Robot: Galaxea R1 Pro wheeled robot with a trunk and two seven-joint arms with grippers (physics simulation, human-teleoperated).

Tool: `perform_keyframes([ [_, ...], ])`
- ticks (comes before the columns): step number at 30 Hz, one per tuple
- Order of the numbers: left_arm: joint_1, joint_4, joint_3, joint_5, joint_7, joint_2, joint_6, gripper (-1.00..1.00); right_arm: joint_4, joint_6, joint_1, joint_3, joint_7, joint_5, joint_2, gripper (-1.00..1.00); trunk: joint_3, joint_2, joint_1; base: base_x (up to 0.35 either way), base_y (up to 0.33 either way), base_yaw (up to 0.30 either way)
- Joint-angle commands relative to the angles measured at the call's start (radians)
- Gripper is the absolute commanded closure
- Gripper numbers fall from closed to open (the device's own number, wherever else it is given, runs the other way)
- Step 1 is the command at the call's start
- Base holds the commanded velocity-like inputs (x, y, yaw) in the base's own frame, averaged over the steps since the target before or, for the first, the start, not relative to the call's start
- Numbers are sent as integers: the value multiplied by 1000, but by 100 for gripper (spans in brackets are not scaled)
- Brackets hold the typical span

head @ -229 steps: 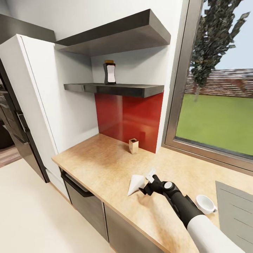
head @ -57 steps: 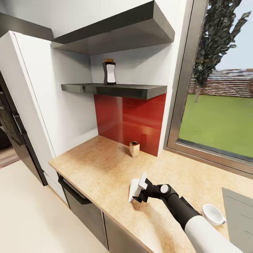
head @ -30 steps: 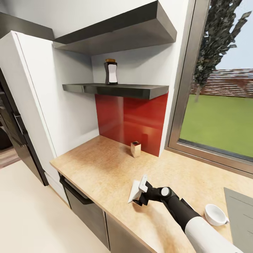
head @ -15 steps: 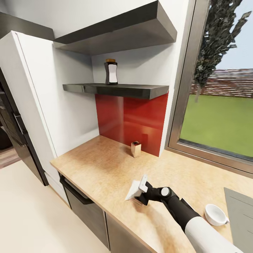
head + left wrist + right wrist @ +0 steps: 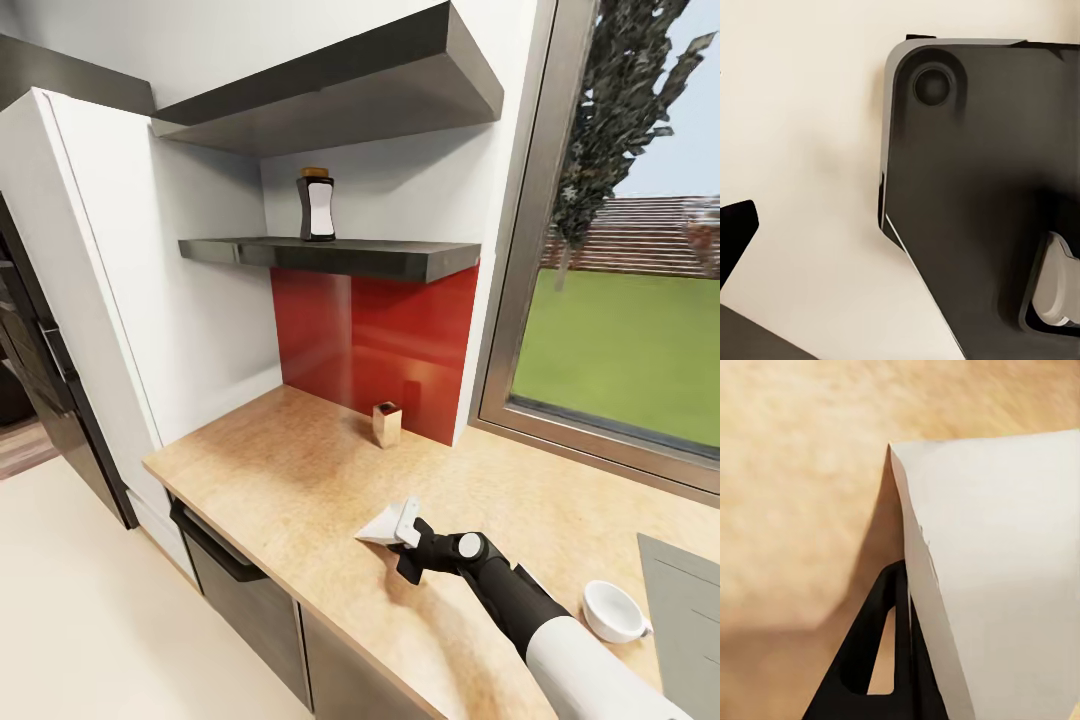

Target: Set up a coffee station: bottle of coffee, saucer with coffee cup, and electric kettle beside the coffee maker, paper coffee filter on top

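Right gripper [image 5: 405, 532] pinching paper filter [image 5: 383, 524], just above countertop [image 5: 290, 470]. Left gripper state: cannot tell. Cup [image 5: 612, 611] behind near arm; coffee bottle [image 5: 317, 204] far above on shelf [image 5: 330, 254]. Step: filter pickup. Next: lift, carry to coffee maker.

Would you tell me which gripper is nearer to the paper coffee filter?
Right. The right gripper is at the paper coffee filter on the kitchen countertop, one finger against it; the left wrist view gives no sign of the filter.

No text legible — the bottle of coffee [image 5: 317, 206] label reads blank.
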Motion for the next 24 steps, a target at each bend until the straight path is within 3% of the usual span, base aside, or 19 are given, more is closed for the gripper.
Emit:
perform_keyframes([
  [1,0,-1,1,6,1,0,-1,-100,-2,2,0,3,2,7,-1,100,-2,-2,1,0,0,0],
  [24,0,-1,1,6,0,1,-1,-100,-5,3,0,4,4,6,1,100,-2,-2,1,0,0,0],
])
